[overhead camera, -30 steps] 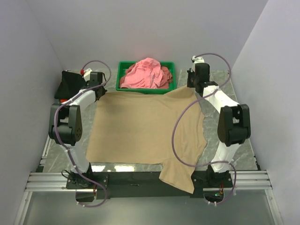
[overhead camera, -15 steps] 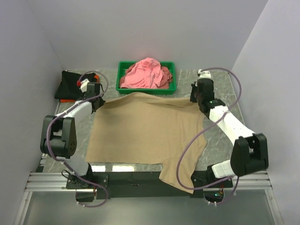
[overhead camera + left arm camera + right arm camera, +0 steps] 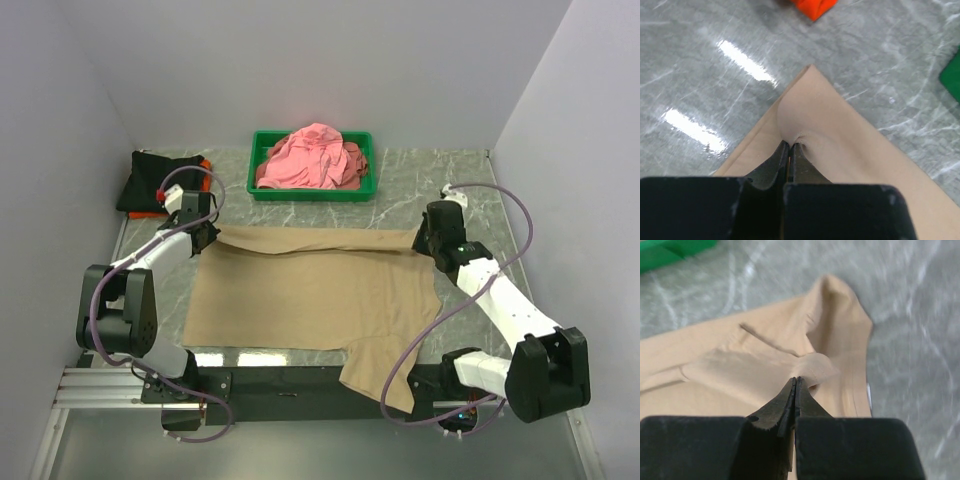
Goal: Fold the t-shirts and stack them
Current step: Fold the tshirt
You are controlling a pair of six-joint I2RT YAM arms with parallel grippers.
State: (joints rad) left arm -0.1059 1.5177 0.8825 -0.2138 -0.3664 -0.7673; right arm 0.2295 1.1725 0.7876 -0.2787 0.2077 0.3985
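Observation:
The tan t-shirt [image 3: 310, 290] lies spread on the table, its far edge folded toward me and one sleeve hanging over the near edge. My left gripper [image 3: 205, 232] is shut on its far left corner [image 3: 805, 110]. My right gripper [image 3: 428, 240] is shut on its far right corner [image 3: 825, 367]. Pink t-shirts [image 3: 312, 156] are heaped in the green tray [image 3: 262, 188] at the back. A black t-shirt [image 3: 155, 180] lies folded at the far left on an orange one [image 3: 815, 7].
The grey marble table [image 3: 470, 190] shows bare stone at the right and back. White walls close in on the left, back and right. The black rail with the arm bases [image 3: 300, 385] runs along the near edge.
Both grippers have pulled the far edge of the tan t-shirt toward the near side, folding it over itself. The shirt's far edge now lies well short of the green tray.

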